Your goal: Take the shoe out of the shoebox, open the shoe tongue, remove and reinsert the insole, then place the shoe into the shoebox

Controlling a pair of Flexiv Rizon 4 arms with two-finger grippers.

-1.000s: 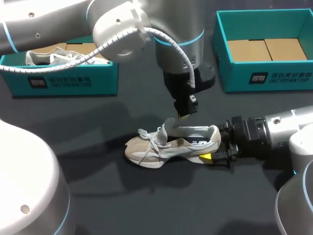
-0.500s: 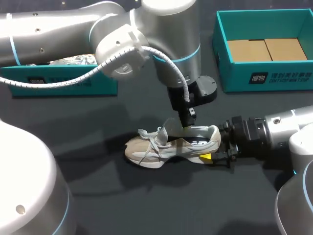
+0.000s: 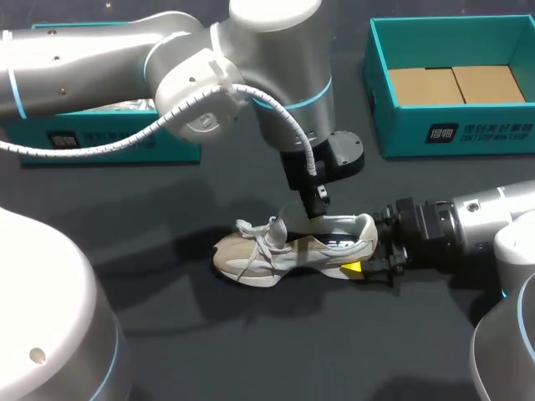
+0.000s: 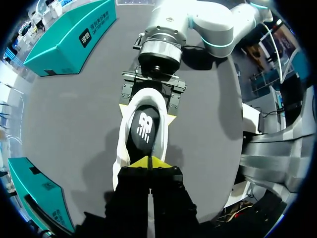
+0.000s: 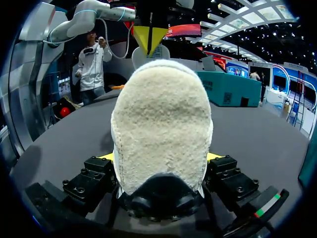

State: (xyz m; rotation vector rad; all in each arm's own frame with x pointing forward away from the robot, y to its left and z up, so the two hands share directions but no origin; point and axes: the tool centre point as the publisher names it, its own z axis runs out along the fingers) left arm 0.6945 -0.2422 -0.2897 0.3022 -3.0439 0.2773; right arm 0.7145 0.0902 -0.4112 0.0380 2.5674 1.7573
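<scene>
A beige and grey shoe [image 3: 288, 248] lies on its sole in the middle of the dark table, toe to the left. My right gripper [image 3: 368, 252] is shut on its heel, one yellow tip on each side; in the right wrist view the fuzzy heel [image 5: 161, 124] fills the space between the fingers. My left gripper [image 3: 316, 211] comes down from above, shut, its tips at the shoe's mouth just behind the raised tongue [image 3: 280, 224]. In the left wrist view the shut tips [image 4: 148, 161] sit over the dark insole [image 4: 143, 128], which lies inside the shoe.
A teal shoebox [image 3: 451, 125] with a cardboard bottom stands open at the back right. A second teal box [image 3: 109, 142] at the back left is largely hidden under my left arm. Bare dark table lies in front of the shoe.
My left gripper has come down from above the shoe to its mouth, and the arm has swung across the left box. The shoe and my right arm have stayed put.
</scene>
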